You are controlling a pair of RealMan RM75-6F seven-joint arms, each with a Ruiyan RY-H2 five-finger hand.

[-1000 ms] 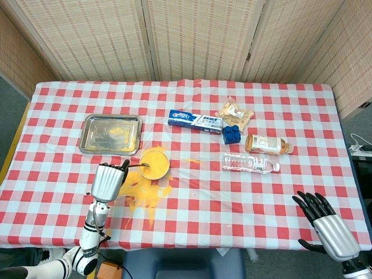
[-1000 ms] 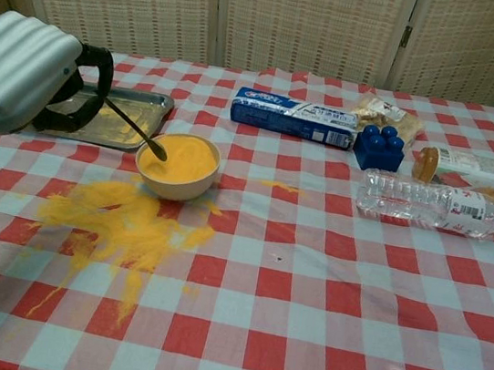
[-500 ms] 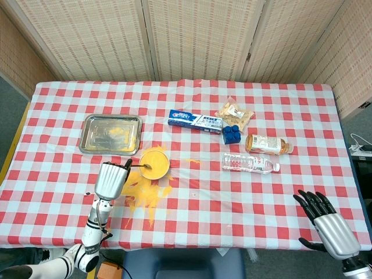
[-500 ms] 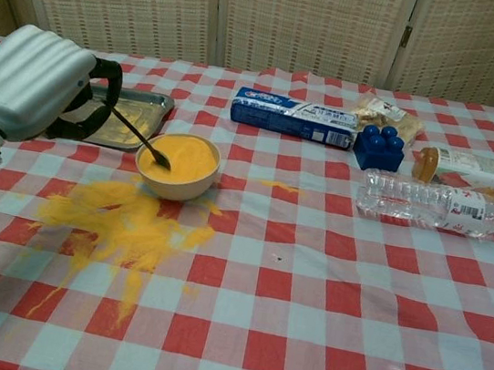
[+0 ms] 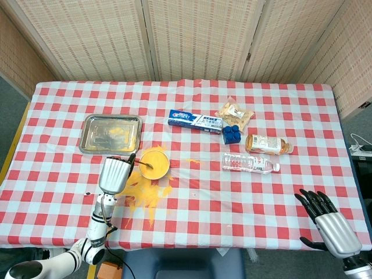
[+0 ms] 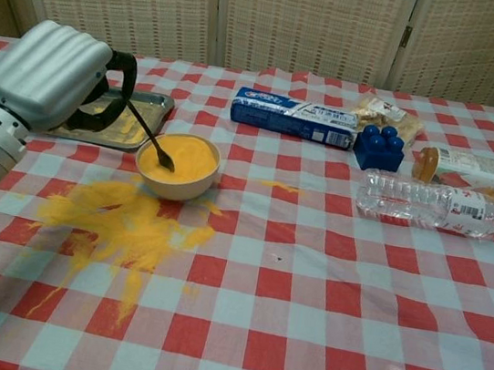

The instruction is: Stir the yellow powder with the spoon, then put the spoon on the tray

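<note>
A cream bowl (image 6: pixel 178 166) of yellow powder (image 5: pixel 154 163) stands left of the table's middle. My left hand (image 6: pixel 55 75) (image 5: pixel 113 173) hovers just left of the bowl and grips the dark spoon (image 6: pixel 148 137), whose tip dips into the powder. Behind the hand lies the steel tray (image 5: pixel 111 133) (image 6: pixel 152 107), dusted with yellow. Spilled powder (image 6: pixel 117 222) spreads over the cloth in front of the bowl. My right hand (image 5: pixel 331 224) stays at the near right corner, fingers spread, holding nothing.
A toothpaste box (image 5: pixel 195 121), a snack bag (image 5: pixel 235 111), a blue block (image 5: pixel 231 134), an orange drink bottle (image 5: pixel 268 144) and a clear water bottle (image 5: pixel 250 164) lie right of the bowl. The checked table's near edge (image 5: pixel 192 245) runs close to both hands.
My left hand has shifted right, toward the bowl, and the spoon's tip has moved further into the powder. The right hand has stayed put.
</note>
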